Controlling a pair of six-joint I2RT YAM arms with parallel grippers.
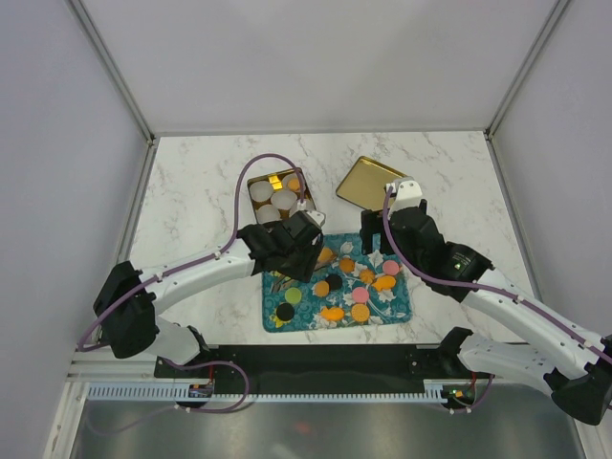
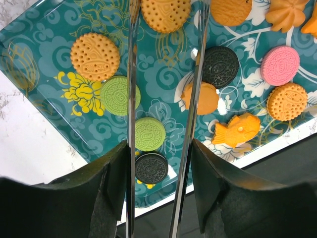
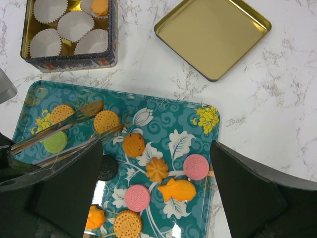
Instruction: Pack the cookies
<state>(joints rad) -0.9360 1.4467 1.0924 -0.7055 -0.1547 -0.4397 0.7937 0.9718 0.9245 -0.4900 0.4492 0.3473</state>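
Cookies lie on a teal patterned tray (image 1: 402, 311): orange (image 2: 94, 56), green (image 2: 120, 95), black (image 2: 151, 167) and pink (image 3: 196, 166) discs, plus a fish-shaped orange one (image 3: 177, 190). My left gripper (image 2: 158, 148) is shut on metal tongs (image 2: 132, 99), whose two arms stand apart over the tray's left part with a round orange cookie between their tips. The tongs also show in the right wrist view (image 3: 64, 126). My right gripper (image 3: 156, 144) is open and empty, hovering above the tray's right half. One orange cookie (image 3: 100, 6) sits in a paper cup in the tin (image 3: 69, 62).
The square tin (image 1: 279, 196) with white fluted paper cups (image 3: 74, 24) stands behind the tray's left end. Its gold lid (image 1: 371, 182) lies upside down to the right of it. White walls enclose the marble table on three sides.
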